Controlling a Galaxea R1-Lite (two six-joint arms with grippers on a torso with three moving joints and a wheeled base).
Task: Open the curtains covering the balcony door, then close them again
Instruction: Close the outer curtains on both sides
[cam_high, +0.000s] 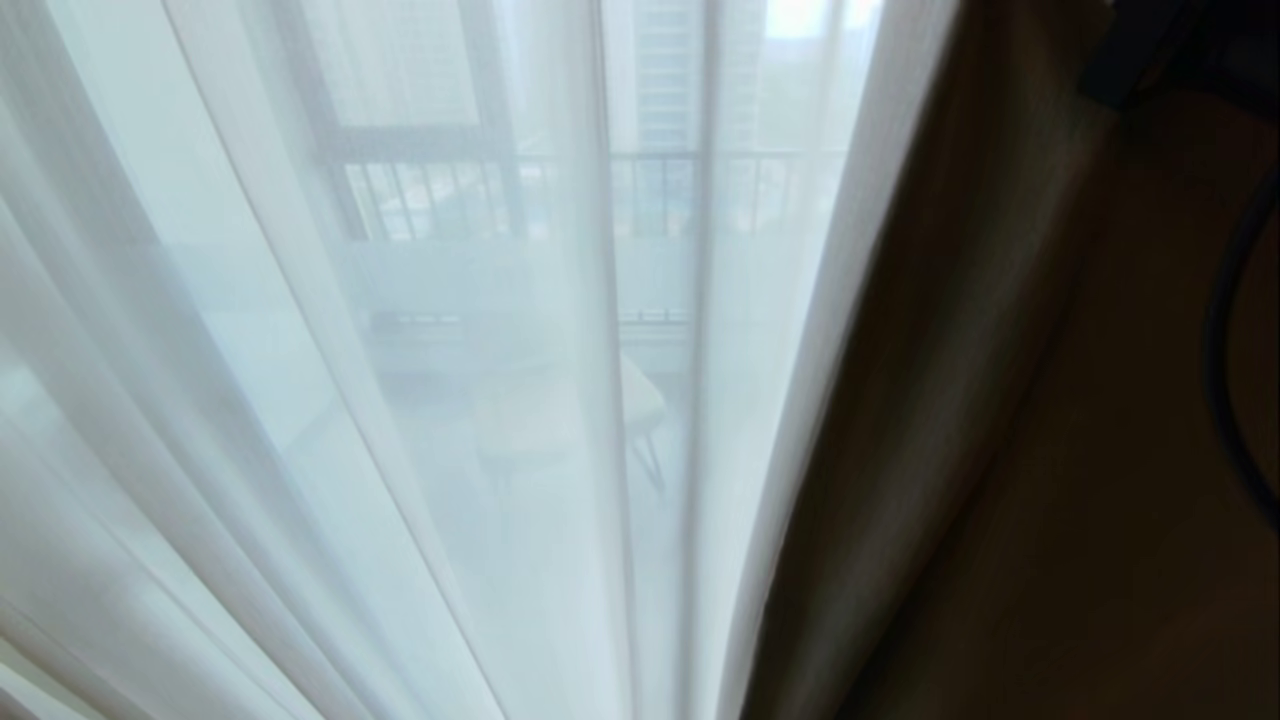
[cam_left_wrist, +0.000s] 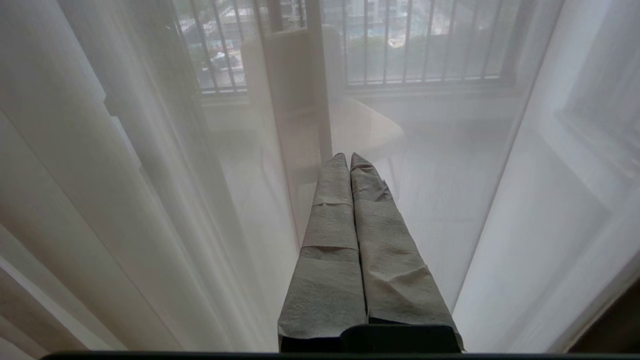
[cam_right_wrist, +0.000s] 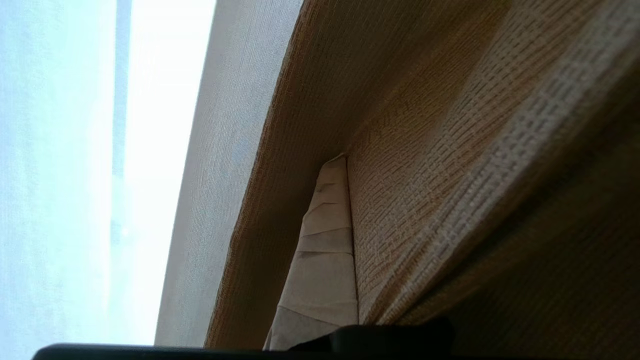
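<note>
Here, curtains (cam_high: 480, 400) drawn, right gripper (cam_right_wrist: 345, 165) closed, buried in beige fold.

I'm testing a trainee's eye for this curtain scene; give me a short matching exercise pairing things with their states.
Things:
1. Sheer white see-through curtain
2. Thick beige woven curtain
3. Left gripper
4. Right gripper

States:
A. shut on the woven fabric
B. shut, empty, in front of the sheer
C. railing shows through it
D. opaque, coarse weave

Pairs: 1-C, 2-D, 3-B, 4-A
</note>
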